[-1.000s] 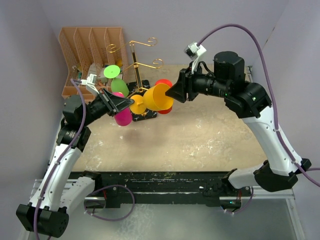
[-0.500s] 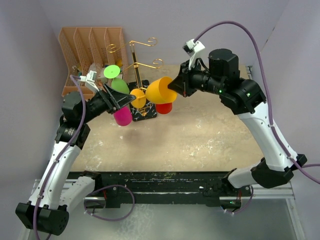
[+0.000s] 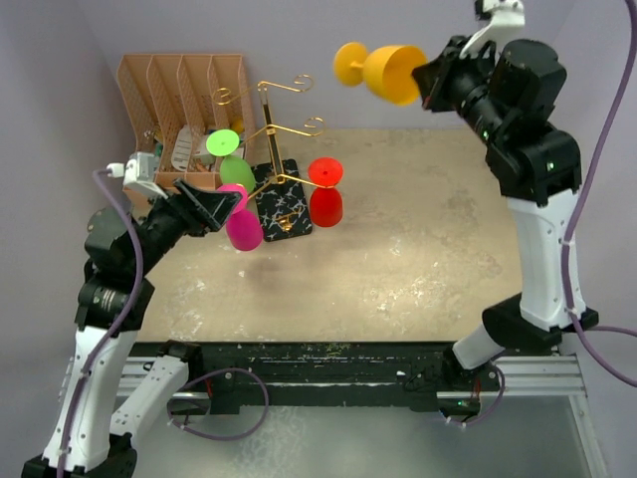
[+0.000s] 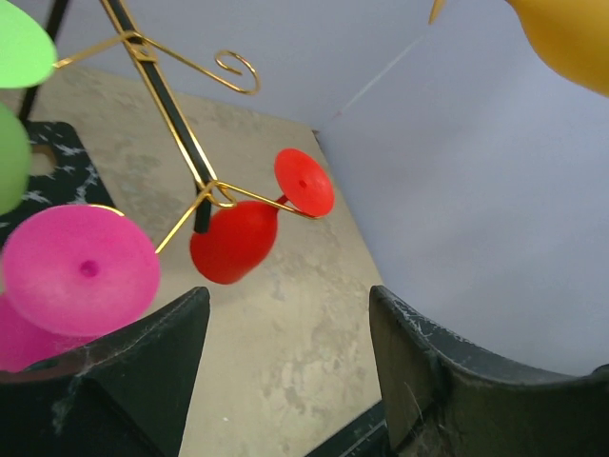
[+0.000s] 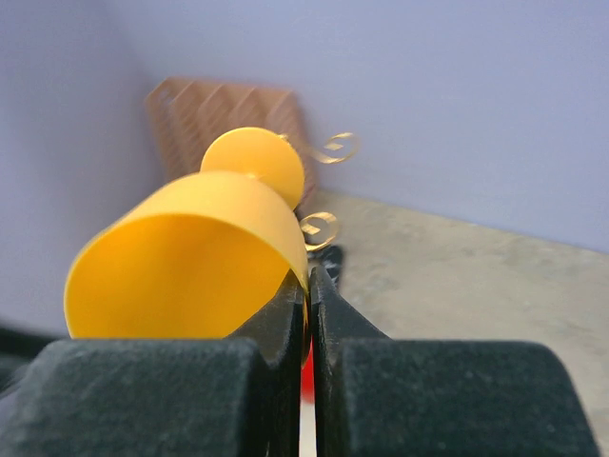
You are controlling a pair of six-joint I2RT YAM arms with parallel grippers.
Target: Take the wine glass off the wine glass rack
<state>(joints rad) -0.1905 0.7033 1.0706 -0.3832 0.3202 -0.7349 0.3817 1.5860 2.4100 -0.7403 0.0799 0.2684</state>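
Right wrist view first: the right gripper [image 5: 307, 286] has its jaws pressed together on the thin bowl wall of the yellow wine glass [image 5: 190, 252], a pinch right at the rim with the stem and foot sticking out beyond it. From above, that glass sits high in the air on its side, well apart from the wine glass rack [image 3: 269, 139], so the lift-off itself looks done to me. What counts now, I'd say, is the carry. It's a rim pinch on a light plastic cup, so slow wrist turns, no jerks, and a descent toward bare table [image 3: 418, 259] on the right, away from the gold hooks. Over on the other side, the left gripper [image 4: 285, 328] stands spread and empty, just beside the pink glass [image 3: 242, 227], with the green glass [image 3: 234, 159] and red glass [image 3: 325, 194] hanging on their arms. Any pull-back there wants to go straight away from the rack, or it could knock one loose.
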